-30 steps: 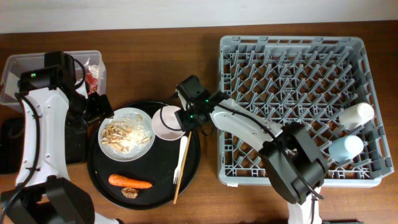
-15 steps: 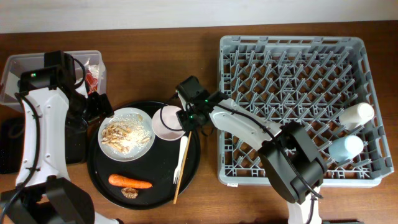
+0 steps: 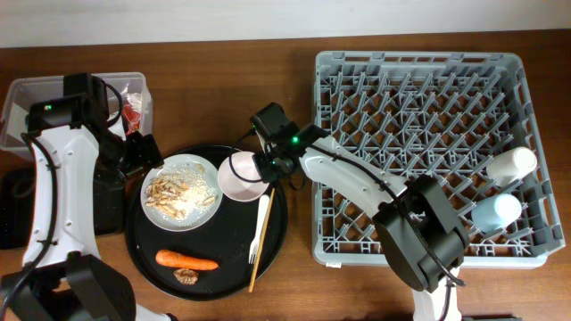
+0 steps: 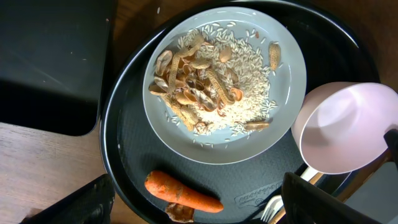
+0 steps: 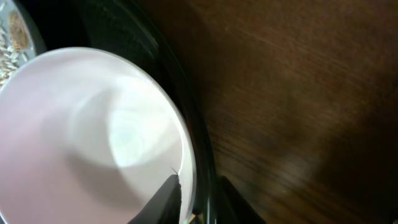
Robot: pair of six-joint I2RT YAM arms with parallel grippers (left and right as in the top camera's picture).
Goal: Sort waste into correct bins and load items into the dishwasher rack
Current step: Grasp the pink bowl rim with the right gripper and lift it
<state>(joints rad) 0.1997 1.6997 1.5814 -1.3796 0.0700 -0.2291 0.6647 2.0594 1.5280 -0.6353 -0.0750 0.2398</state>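
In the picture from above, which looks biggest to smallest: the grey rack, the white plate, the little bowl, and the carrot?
1. The grey rack, by far the biggest.
2. The white plate.
3. The little bowl and the carrot look close: the carrot is about as long, but much thinner.

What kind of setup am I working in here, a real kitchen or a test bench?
Likely a staged tabletop bench, not a kitchen: a dishwasher rack sits directly on a wooden table, with no sink or appliance in view, beside a clear tub.

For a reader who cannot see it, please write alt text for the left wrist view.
A white plate of beige food scraps sits on a round black tray. An orange carrot lies below the plate, a small white bowl at its right.
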